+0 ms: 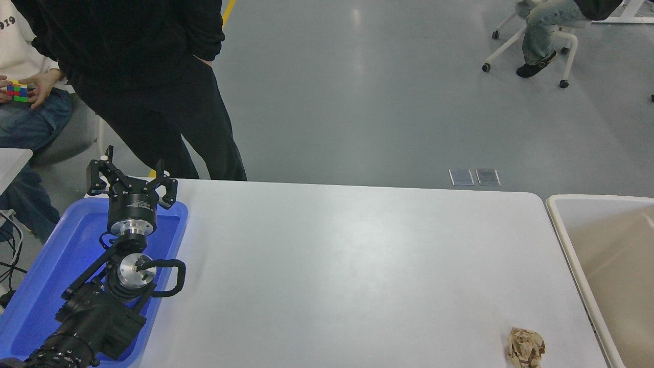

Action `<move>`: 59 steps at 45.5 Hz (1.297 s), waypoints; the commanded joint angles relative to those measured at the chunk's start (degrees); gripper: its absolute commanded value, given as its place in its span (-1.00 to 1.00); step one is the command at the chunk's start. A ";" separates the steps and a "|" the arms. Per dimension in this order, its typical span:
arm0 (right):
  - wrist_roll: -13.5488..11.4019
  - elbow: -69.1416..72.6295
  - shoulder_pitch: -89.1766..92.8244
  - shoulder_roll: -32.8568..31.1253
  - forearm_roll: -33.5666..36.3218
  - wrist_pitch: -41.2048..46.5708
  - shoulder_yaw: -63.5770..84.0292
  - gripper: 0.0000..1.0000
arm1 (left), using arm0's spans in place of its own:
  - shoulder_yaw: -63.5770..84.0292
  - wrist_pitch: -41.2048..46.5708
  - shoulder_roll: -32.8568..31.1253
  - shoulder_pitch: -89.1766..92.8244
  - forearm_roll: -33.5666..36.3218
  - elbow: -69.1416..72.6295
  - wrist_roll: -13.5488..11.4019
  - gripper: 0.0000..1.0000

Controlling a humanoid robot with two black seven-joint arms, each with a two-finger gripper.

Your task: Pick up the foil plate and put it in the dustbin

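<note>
**Dustbin in view at the right edge, foil plate not seen**

The dustbin [564,245] stands against the right end of the white table [347,266], at about 3 o'clock from the table's middle. Its cream rim runs with its long side from the far end toward the camera, roughly along the 12-to-6 line, slanting a little outward at the near end; the beige inside faces up, and the part of it in view shows only bare wall and floor. The foil plate cannot be seen on the table or in the visible part of the bin.

A crumpled brown paper ball [526,347] lies on the table at about 5 o'clock, near the bin's rim but apart from it.

The left gripper [132,176] is parked at about 9 o'clock, above the far end of a blue tray [41,286], pointing toward 12 o'clock with its fingers [97,176] spread wide and nothing between them. The right arm is out of the picture.

A person in black [153,76] stands at the table's far left corner; another, seated at the left edge, holds a colourful cube [18,92].
</note>
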State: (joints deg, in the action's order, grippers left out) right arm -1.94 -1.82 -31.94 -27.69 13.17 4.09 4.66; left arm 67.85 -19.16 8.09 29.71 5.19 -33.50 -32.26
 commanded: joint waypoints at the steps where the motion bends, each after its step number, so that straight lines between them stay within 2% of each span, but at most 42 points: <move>1: 0.09 0.15 -6.72 -1.58 -0.51 5.22 1.13 1.00 | 0.00 0.00 0.00 0.00 0.00 0.01 0.00 0.98; 9: 0.09 3.04 -13.57 -1.49 -5.52 5.31 5.53 1.00 | 0.00 0.00 0.00 0.00 0.00 0.01 0.00 0.98; 14: 0.09 9.71 -18.94 -3.33 -7.63 5.22 8.52 1.00 | 0.00 0.00 0.00 0.00 0.00 0.01 0.00 0.98; 20: 0.01 23.94 -25.27 -9.22 -12.54 4.17 9.14 1.00 | 0.00 0.00 0.00 0.00 0.00 0.01 0.00 0.98; 27: 0.01 42.57 -31.85 -19.50 -21.33 2.59 9.75 1.00 | 0.00 0.00 0.00 0.09 0.00 0.01 0.00 0.98; 31: 0.01 52.07 -36.25 -24.25 -27.66 2.50 12.73 1.00 | 0.00 0.00 0.00 0.00 0.00 -0.08 0.00 0.98; 35: 0.01 57.79 -40.82 -26.98 -30.57 2.23 17.12 1.00 | 0.00 0.00 0.00 0.00 0.00 0.01 0.00 0.98; 52: 0.01 75.98 -65.86 -27.24 -31.71 1.36 44.46 1.00 | 0.00 0.00 0.00 0.00 0.00 0.01 0.00 0.98; 59: 0.01 85.57 -78.52 -24.18 -33.21 1.36 54.65 1.00 | 0.00 0.00 0.00 0.00 0.00 0.01 0.00 0.98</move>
State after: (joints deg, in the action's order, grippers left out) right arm -1.95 69.04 -92.50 -53.84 -17.74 5.62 43.78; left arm 67.85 -19.16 8.09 29.73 5.19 -33.52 -32.26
